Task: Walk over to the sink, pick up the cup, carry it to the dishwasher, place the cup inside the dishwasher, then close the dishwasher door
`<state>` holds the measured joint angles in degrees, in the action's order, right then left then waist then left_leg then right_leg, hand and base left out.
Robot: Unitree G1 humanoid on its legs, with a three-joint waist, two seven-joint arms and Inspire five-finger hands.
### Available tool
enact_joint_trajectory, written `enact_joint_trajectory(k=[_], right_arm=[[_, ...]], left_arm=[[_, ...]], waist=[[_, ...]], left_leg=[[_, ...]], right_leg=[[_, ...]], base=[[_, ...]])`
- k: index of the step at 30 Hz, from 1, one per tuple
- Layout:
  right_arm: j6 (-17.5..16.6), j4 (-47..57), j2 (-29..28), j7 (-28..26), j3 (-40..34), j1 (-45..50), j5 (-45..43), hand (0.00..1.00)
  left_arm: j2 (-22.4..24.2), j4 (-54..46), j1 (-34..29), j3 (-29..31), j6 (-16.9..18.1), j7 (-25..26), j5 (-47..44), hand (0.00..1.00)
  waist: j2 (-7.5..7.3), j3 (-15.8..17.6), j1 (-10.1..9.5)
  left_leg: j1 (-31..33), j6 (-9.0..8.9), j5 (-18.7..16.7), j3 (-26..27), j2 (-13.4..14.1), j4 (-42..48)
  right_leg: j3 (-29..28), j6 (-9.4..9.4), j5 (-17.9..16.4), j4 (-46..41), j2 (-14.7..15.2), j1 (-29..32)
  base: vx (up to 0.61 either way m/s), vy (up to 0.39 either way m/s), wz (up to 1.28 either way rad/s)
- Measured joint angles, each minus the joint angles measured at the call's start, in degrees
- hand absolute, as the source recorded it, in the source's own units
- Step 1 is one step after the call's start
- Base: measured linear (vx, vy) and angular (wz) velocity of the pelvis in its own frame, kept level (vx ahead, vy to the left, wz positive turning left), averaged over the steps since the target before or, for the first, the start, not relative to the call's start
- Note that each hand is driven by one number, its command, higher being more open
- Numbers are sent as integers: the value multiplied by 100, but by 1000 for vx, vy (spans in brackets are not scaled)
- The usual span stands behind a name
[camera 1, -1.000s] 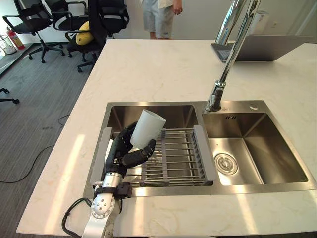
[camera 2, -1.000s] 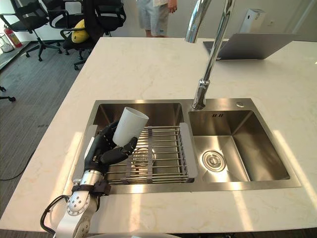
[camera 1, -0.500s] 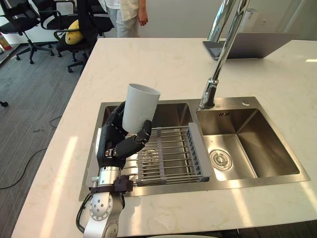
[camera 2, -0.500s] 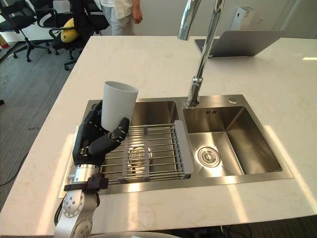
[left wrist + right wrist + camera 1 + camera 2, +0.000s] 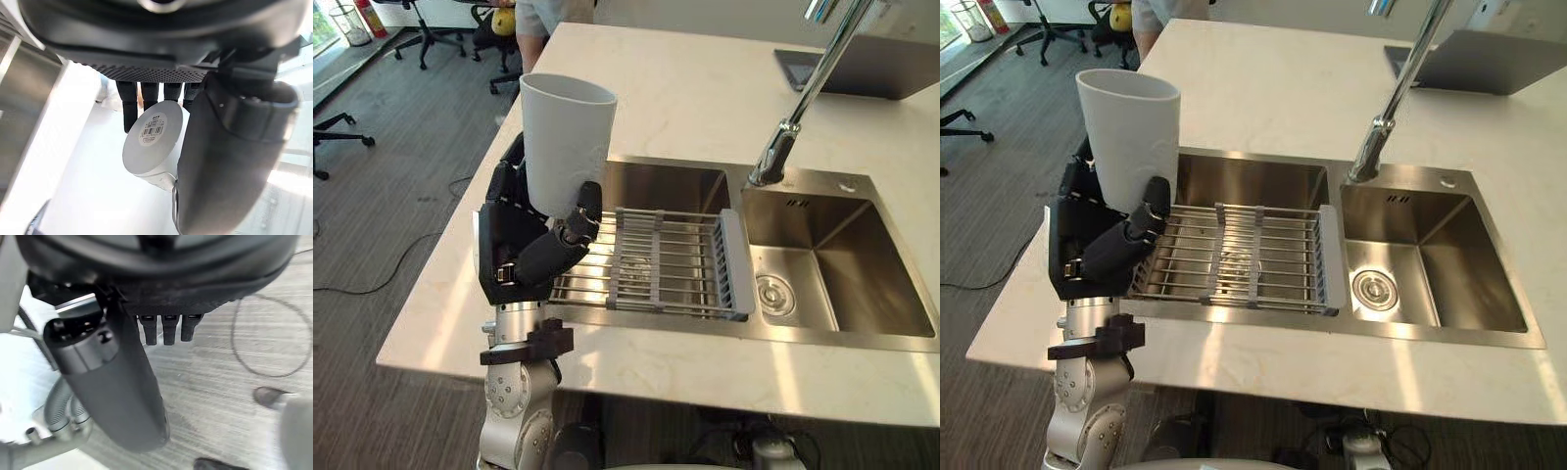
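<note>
Our left hand (image 5: 524, 250) is curled tight round the smooth white cup (image 5: 566, 137). The cup is tall and round and stands upright above the left end of the shiny steel sink (image 5: 862, 284). A wire rack (image 5: 656, 264) lies across the sink. Our right hand (image 5: 112, 377) hangs loose and holds nothing.

Cup (image 5: 566, 142): smooth matt white, plastic-looking.
Sink (image 5: 876, 294): brushed steel.
Rack (image 5: 656, 259): metal bars, grey plastic ends.
Tap (image 5: 770, 162): polished chrome.
Counter (image 5: 685, 98): smooth pale marbled stone.
</note>
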<state>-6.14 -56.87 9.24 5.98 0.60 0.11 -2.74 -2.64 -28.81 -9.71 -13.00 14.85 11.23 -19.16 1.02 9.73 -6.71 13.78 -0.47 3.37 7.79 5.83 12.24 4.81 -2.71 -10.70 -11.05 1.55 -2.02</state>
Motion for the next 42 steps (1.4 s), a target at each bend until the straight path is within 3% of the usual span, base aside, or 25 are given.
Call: enact_joint_trajectory(k=[2,3,4,5,6,7,9,11,12,13,16,20,27,32,35,39,41,42], right_arm=[[-13,0,-6,7,-2,-6,-35,90],[-21,2,-14,29,-32,2,-55,90],[-34,-17,-15,80,-140,64,-63,90],[-17,-88,-5,146,-221,96,-71,90],[-8,-101,17,159,-252,129,-101,90],[-13,-78,52,166,-245,268,-194,90],[-12,-78,45,167,-246,405,-243,90],[-12,-64,27,169,-255,528,-270,90],[-10,-37,26,166,-299,580,-274,90],[-6,-12,-93,168,-303,568,-272,90],[-26,159,-288,143,-300,686,-272,90],[-27,159,-405,128,-288,606,-269,90],[-25,247,-391,48,-227,628,-523,90],[-42,885,-324,-52,254,725,-854,90],[-106,1246,-370,-101,556,704,-892,90],[-208,1428,-448,-96,781,504,-886,90],[-215,1432,-449,-61,843,387,-862,90],[-215,1431,-455,-38,838,320,-835,90]], left_arm=[[5,38,26,-152,0,-12,-2,30],[-38,38,31,-227,0,-19,-3,30],[-118,38,74,-354,-4,-47,-7,30],[-162,34,120,-409,-1,-103,-7,30],[-175,35,135,-421,1,-116,-8,30],[-166,36,196,-477,4,-145,-16,30],[-137,50,262,-539,8,-169,-25,30],[-81,124,318,-594,16,-170,-66,30],[-30,280,421,-634,34,-162,-133,30],[-126,449,538,-652,42,-151,-169,30],[-204,713,596,-659,-24,-90,-199,30],[-219,640,598,-673,-25,-93,-218,30],[-217,640,551,-881,-28,-135,-212,30],[-175,640,310,-873,-28,-162,-213,30],[-122,628,53,-780,-28,-160,-212,30],[-53,546,-56,-602,-27,-153,-219,30],[-48,534,-57,-555,-27,-146,-237,30],[-44,499,-59,-529,-27,-126,-272,30]], waist=[[97,53,10],[75,56,26],[-23,114,126],[-60,136,153],[-81,145,150],[-55,121,186],[-14,71,249],[80,-36,350],[189,-163,416],[41,-227,454],[-129,-326,499],[-129,-347,519],[-62,-543,591],[-41,-708,583],[-39,-805,565],[-29,-823,376],[-26,-820,293],[-18,-806,288]], left_leg=[[20,-143,181,-206,93,-15],[23,-357,337,-362,39,-183],[193,-273,162,-404,-37,232],[273,-20,-171,-338,-111,896],[261,-1,-374,-285,-105,1153],[111,-42,-788,-212,7,1578],[-233,-173,-1112,-204,259,1690],[-664,-421,-1331,-142,430,1278],[-943,-479,-1405,-63,388,489],[-1043,-387,-1205,-16,156,-2],[-1068,-275,-1098,-55,-178,-151],[-1113,-275,-1098,-6,-264,-147],[-1143,-259,-1096,12,-121,-212],[-1191,-250,-977,-56,-117,-411],[-1242,-264,-872,-261,-147,-548],[-895,-316,-689,-797,-216,-475],[-683,-339,-525,-763,-249,-464],[-588,-226,-413,-420,-221,-636]], right_leg=[[134,101,61,-102,-137,-11],[280,197,73,-91,-96,49],[576,268,95,-105,37,113],[683,322,129,-87,189,163],[722,303,182,-46,255,158],[866,254,323,80,365,177],[1064,165,452,184,453,212],[1240,47,523,224,501,251],[1317,-83,585,240,543,327],[1323,-199,706,313,678,399],[1249,-403,876,560,899,276],[1193,-412,975,654,968,193],[1129,-393,967,653,786,213],[1206,-379,959,676,759,186],[1419,-368,952,728,763,65],[2030,-321,919,737,790,-2],[2352,-299,905,728,834,-14],[2630,-293,895,711,907,-50]], base=[[-283,-75,40],[-333,-28,77],[-389,6,93],[-288,14,84],[-225,62,68],[-145,78,51],[-136,161,62],[-82,228,57],[-36,268,46],[-26,288,39],[13,197,27],[-8,77,2],[-29,-46,-6],[0,-29,9],[26,-25,35],[-42,-33,74],[-117,-1,98],[-156,59,156]])
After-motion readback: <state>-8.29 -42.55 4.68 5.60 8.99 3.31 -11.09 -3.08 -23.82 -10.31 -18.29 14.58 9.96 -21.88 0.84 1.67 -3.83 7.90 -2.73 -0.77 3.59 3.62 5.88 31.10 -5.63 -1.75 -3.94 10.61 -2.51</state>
